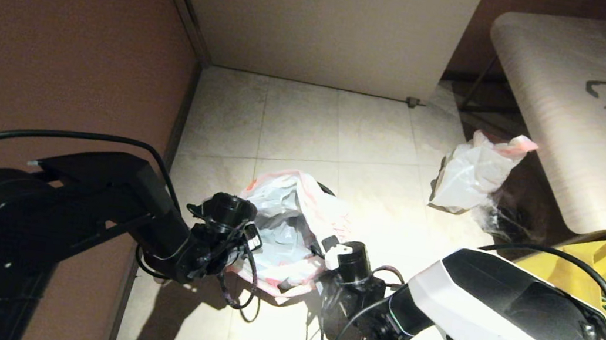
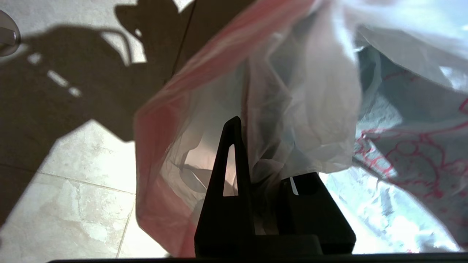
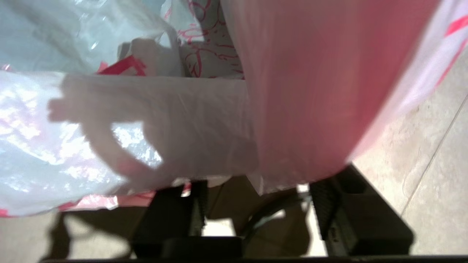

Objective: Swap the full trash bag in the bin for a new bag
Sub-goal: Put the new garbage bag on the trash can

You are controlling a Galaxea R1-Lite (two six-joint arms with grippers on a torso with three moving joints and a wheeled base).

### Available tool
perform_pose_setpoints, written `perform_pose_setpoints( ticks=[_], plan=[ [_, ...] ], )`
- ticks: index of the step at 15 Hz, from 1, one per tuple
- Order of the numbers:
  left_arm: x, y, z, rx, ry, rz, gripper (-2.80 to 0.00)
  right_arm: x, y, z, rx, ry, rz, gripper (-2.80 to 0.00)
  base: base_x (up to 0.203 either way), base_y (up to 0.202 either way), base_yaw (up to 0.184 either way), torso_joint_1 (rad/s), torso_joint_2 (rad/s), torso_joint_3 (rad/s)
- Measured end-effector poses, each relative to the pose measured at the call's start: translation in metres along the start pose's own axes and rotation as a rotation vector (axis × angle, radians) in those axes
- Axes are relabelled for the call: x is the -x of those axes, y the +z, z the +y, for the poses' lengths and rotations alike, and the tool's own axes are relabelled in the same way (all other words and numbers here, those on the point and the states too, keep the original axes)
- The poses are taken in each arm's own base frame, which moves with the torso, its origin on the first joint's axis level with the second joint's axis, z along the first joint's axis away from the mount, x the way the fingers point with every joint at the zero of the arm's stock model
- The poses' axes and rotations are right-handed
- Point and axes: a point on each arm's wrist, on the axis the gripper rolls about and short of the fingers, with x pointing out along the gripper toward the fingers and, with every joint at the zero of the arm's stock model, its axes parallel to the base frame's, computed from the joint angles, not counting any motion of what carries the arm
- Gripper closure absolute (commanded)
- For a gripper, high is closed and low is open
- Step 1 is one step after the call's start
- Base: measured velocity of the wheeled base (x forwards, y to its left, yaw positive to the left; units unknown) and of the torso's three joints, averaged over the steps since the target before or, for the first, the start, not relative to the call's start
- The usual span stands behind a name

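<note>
The left gripper (image 2: pixel 256 190) is seen closed on a fold of the new bag (image 1: pixel 285 233), at the bag's left edge; thin film is pinched between its fingers (image 2: pixel 228 182). The right gripper (image 3: pixel 256 215) is held at the bag's near right edge with its jaws set apart, the pink-edged film hanging just above and between them without being clamped. The bag is draped over the bin (image 1: pixel 325 188), of which only a sliver of dark rim is shown at the far side, so the bag's mouth lies between the two grippers, its long axis running near to far. The unseated right edge is judged nearer the right arm, and a grasp there would be called for. The full trash bag (image 1: pixel 475 170) is found on the floor, far right, well apart from the bin, beside a table (image 1: pixel 560 111).
</note>
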Motion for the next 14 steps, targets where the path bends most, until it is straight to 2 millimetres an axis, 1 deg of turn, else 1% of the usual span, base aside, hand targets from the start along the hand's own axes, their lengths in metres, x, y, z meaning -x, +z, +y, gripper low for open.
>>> perform_pose_setpoints(
  ticks=[2,4,7,9,10,12,14],
  plan=[
    [0.000,0.000,0.000,-0.002,0.000,0.000,0.00,0.012,-0.004,-0.006,0.001,0.017,0.027,-2.80,0.000,0.000,0.000,0.000,0.00,0.000],
    [-0.001,0.000,0.000,-0.002,0.001,0.001,0.00,0.028,-0.005,-0.011,-0.011,0.077,0.043,-2.80,0.000,0.000,0.000,0.000,0.00,0.000],
    [-0.001,-0.001,-0.001,-0.002,0.001,0.000,0.00,0.048,-0.001,-0.019,-0.020,0.128,0.036,-2.80,0.000,0.000,0.000,0.000,0.00,0.000],
    [-0.002,-0.001,0.000,-0.007,0.003,0.002,0.00,0.055,0.003,-0.020,-0.030,0.141,-0.005,-2.80,0.000,0.000,0.000,0.000,0.00,0.000],
    [-0.002,-0.002,0.000,-0.013,0.003,0.002,0.00,0.058,0.006,-0.020,-0.030,0.143,-0.030,0.00,0.000,0.000,0.000,0.000,0.00,0.000],
    [-0.002,-0.002,0.000,-0.014,0.003,0.002,0.00,0.061,0.011,-0.018,-0.031,0.148,-0.054,0.00,0.000,0.000,0.000,0.000,0.00,0.000],
    [-0.002,-0.002,0.000,-0.015,0.003,0.001,0.00,0.063,0.015,-0.011,-0.028,0.162,-0.071,0.00,0.000,0.000,0.000,0.000,0.00,0.000]
  ],
)
